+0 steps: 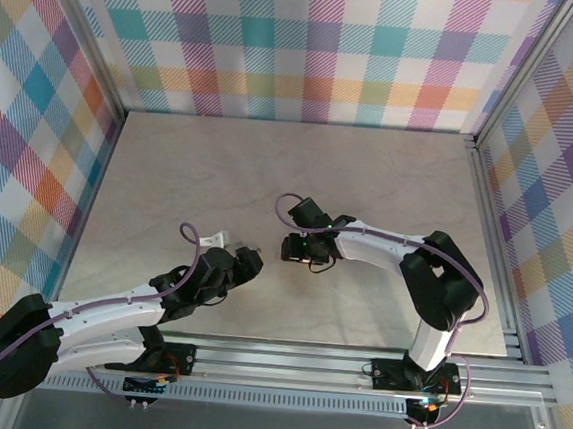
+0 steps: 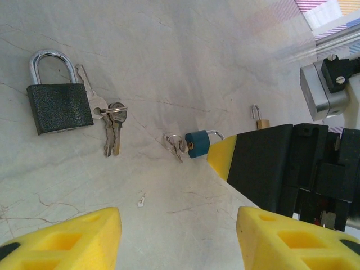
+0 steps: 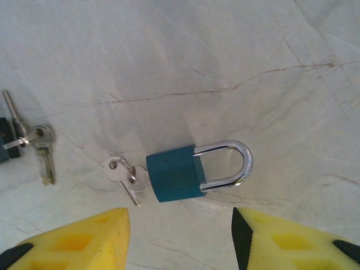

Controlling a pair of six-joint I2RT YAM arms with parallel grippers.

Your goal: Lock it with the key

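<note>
Blue paint covers the body of the small padlock (image 3: 175, 172), which lies on its side on the pale marbled table (image 3: 169, 56), its bright steel shackle (image 3: 230, 163) pointing to 3 o'clock. The shackle looks seated in the body, though its lower leg is hard to read. At 9 o'clock, touching the base, sit the silver keys (image 3: 126, 177) on a ring. The right gripper (image 3: 180, 225) hovers at 6 o'clock of the lock, yellow fingers (image 3: 84, 242) spread and holding nothing. The left gripper (image 2: 177, 225) also gapes empty. In its view a black padlock (image 2: 59, 107) with a key bunch (image 2: 111, 121) lies at 10 o'clock of the blue one, and a tiny brass padlock (image 2: 260, 121) at 2 o'clock.
</note>
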